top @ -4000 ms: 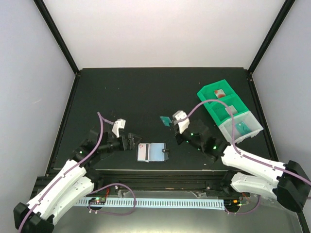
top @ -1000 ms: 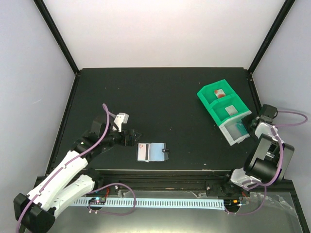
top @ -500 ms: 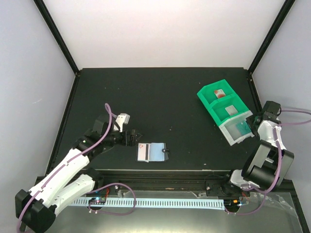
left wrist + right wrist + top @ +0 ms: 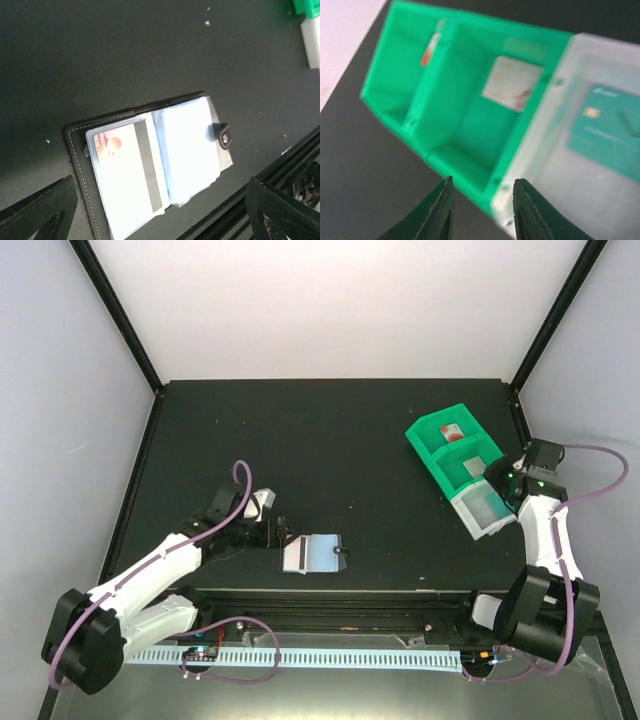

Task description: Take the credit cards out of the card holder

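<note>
The card holder (image 4: pixel 314 552) lies open near the table's front edge, pale blue-grey inside, its black clasp tab (image 4: pixel 220 135) on the right. A card with a red logo and a grey stripe (image 4: pixel 125 172) sits in its left pocket. My left gripper (image 4: pixel 284 531) is open and empty just above the holder's left edge; in the left wrist view its fingertips (image 4: pixel 40 210) straddle the holder (image 4: pixel 80 165). My right gripper (image 4: pixel 482 212) is open and empty over the bins (image 4: pixel 497 480). A teal card (image 4: pixel 610 135) lies in the clear bin.
A green two-compartment bin (image 4: pixel 445 448) and a joined clear bin (image 4: pixel 470 520) stand at the right. The far green compartment holds a red card (image 4: pixel 431 47) and the middle one a pale card (image 4: pixel 512 82). A black rail (image 4: pixel 280 165) runs along the table's front edge.
My left gripper has moved down to the holder's left edge. My right arm has swung from the middle of the table to above the bins. The teal card it held is now in the clear bin.
</note>
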{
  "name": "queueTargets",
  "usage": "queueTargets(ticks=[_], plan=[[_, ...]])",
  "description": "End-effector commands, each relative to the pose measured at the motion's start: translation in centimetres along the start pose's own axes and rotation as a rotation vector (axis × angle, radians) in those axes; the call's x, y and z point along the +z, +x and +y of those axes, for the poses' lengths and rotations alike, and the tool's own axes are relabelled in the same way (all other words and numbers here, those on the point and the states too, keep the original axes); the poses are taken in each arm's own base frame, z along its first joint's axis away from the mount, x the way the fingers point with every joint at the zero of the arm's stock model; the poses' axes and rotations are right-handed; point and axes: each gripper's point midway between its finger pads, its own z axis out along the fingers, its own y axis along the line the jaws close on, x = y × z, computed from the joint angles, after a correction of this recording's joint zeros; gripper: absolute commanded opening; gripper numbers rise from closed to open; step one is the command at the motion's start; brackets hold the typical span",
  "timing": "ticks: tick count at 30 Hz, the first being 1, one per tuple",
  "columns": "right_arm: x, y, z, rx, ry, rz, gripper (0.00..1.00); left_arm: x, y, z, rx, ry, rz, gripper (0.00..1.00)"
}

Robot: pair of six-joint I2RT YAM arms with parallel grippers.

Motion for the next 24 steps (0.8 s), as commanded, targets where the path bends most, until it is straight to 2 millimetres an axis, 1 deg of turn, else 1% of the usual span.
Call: queueTargets(ticks=[1, 5, 8, 11, 14, 16, 18, 22, 24], plan=[[-1.3, 2.1, 4.8, -0.146, -0.157, 0.04, 0.35, 1.1, -0.2, -0.2, -0.039, 0.041, 0.007, 0.92], [-1.4, 4.8, 6.6, -0.174, -0.2, 0.109, 0.34, 2.0, 0.1, 0.1, -0.057, 0.058, 0.016, 0.85], [-1.2, 7.4, 8.2, -0.24, -0.268, 0.164, 0.33, 2.8, 0.5, 0.3, -0.079, 0.075, 0.035, 0.79], [-1.0, 9.3, 9.0, -0.295, -0.308, 0.189, 0.33, 3.4, 0.9, 0.9, -0.101, 0.062, 0.052, 0.71], [-0.9, 11.6, 9.7, -0.347, -0.32, 0.223, 0.33, 4.0, 1.7, 2.2, -0.126, 0.022, 0.061, 0.65], [-0.9, 13.1, 10.0, -0.38, -0.328, 0.239, 0.32, 4.2, 2.1, 2.7, -0.14, 0.013, 0.061, 0.61], [-1.2, 14.6, 10.3, -0.403, -0.356, 0.256, 0.32, 4.5, 2.4, 2.9, -0.155, 0.022, 0.059, 0.55], [-2.5, 16.3, 11.2, -0.43, -0.447, 0.236, 0.32, 4.9, 3.1, 3.4, -0.182, 0.024, 0.073, 0.43], [-3.2, 17.2, 11.5, -0.439, -0.481, 0.241, 0.32, 5.1, 3.2, 3.4, -0.195, 0.029, 0.076, 0.39]])
